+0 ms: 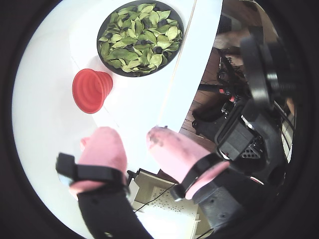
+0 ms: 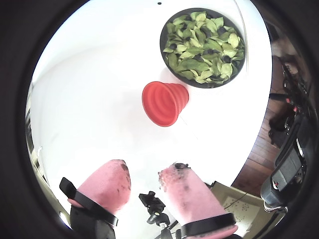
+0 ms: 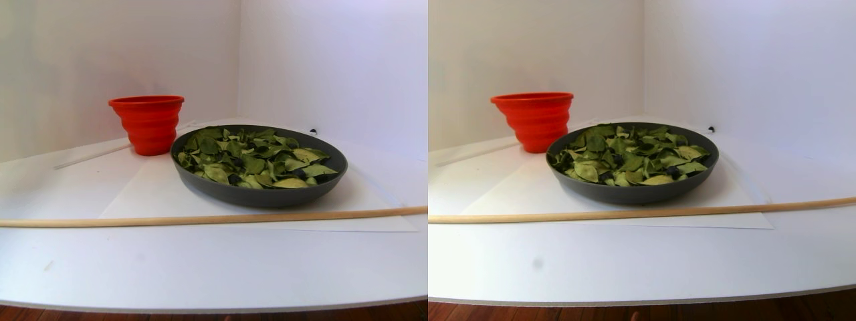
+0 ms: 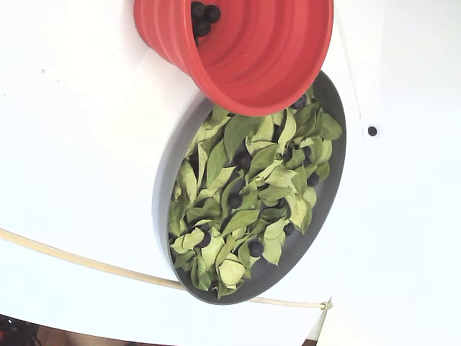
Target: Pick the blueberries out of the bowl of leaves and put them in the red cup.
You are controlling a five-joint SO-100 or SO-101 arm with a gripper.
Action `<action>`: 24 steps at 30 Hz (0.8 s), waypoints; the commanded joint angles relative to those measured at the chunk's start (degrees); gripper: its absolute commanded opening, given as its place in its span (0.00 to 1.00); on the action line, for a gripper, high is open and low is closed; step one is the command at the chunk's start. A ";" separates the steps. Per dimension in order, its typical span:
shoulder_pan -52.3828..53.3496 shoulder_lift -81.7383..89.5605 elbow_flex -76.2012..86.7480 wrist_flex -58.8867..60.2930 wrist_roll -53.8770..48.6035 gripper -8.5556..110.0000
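Note:
The dark grey bowl (image 4: pixel 167 180) is full of green leaves (image 4: pixel 245 216), with several blueberries (image 4: pixel 253 247) showing between them. The red cup (image 4: pixel 245 50) stands right beside the bowl, and a few blueberries (image 4: pixel 202 20) lie in its bottom. In both wrist views the bowl (image 1: pixel 101 50) (image 2: pixel 167 62) and cup (image 1: pixel 92 90) (image 2: pixel 164 103) sit far ahead of my gripper (image 1: pixel 133 135) (image 2: pixel 146 169). The gripper hovers high, back from both, near the table's edge. Its pink fingers (image 1: pixel 102 149) stand apart with nothing between them. The stereo pair view shows no gripper.
A long thin wooden rod (image 3: pixel 200 218) lies across the white table in front of the bowl (image 3: pixel 254 194). White walls close the corner behind the cup (image 3: pixel 148 124). A small black dot (image 4: pixel 372 131) marks the surface. Dark equipment (image 1: pixel 249 134) stands beyond the table edge over a wooden floor.

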 commanded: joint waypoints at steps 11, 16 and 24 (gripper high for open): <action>0.44 -0.44 -0.53 -0.26 0.00 0.17; 0.53 -0.44 -0.53 -0.35 -0.09 0.17; -1.23 -0.35 -0.44 -0.35 -0.18 0.16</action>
